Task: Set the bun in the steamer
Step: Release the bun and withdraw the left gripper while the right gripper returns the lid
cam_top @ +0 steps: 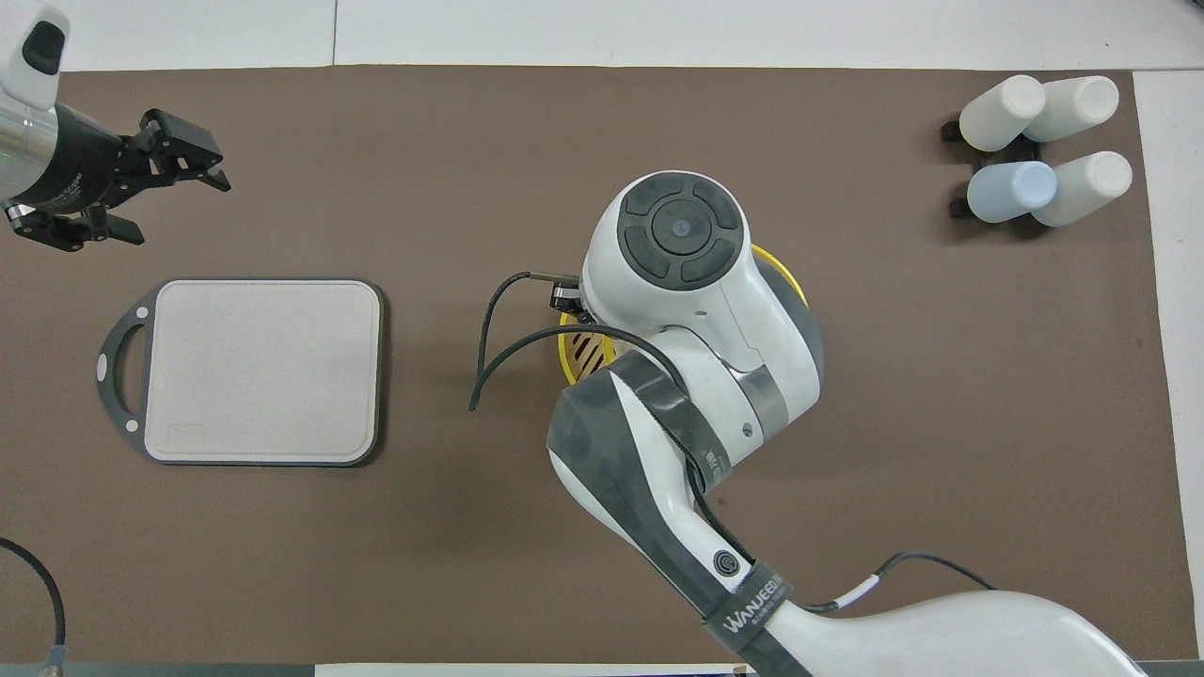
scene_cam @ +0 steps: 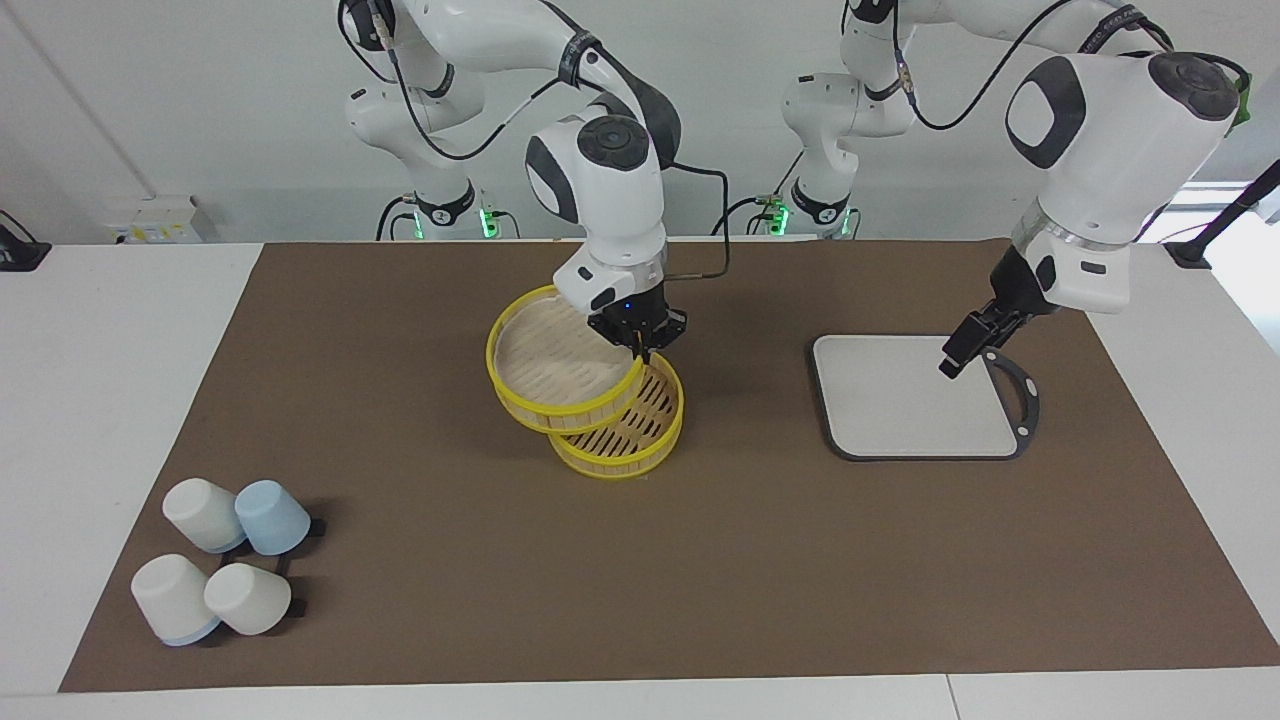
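The steamer's basket (scene_cam: 628, 432) stands on the brown mat mid-table, with yellow rims and a dark-slotted floor. My right gripper (scene_cam: 641, 346) is shut on the rim of the matching lid and holds it tilted, raised off the basket and partly over it. In the overhead view my right arm covers most of the steamer; only a bit of the slotted floor (cam_top: 587, 350) shows. My left gripper (scene_cam: 955, 358) hangs open beside the grey board (scene_cam: 900, 400), also seen in the overhead view (cam_top: 179, 209). No bun shows in either view.
The grey board with a black rim and handle (cam_top: 254, 371) lies toward the left arm's end. Several white and pale-blue cups (scene_cam: 225, 560) lie on a small black rack at the right arm's end, farther from the robots; they also show in the overhead view (cam_top: 1039, 150).
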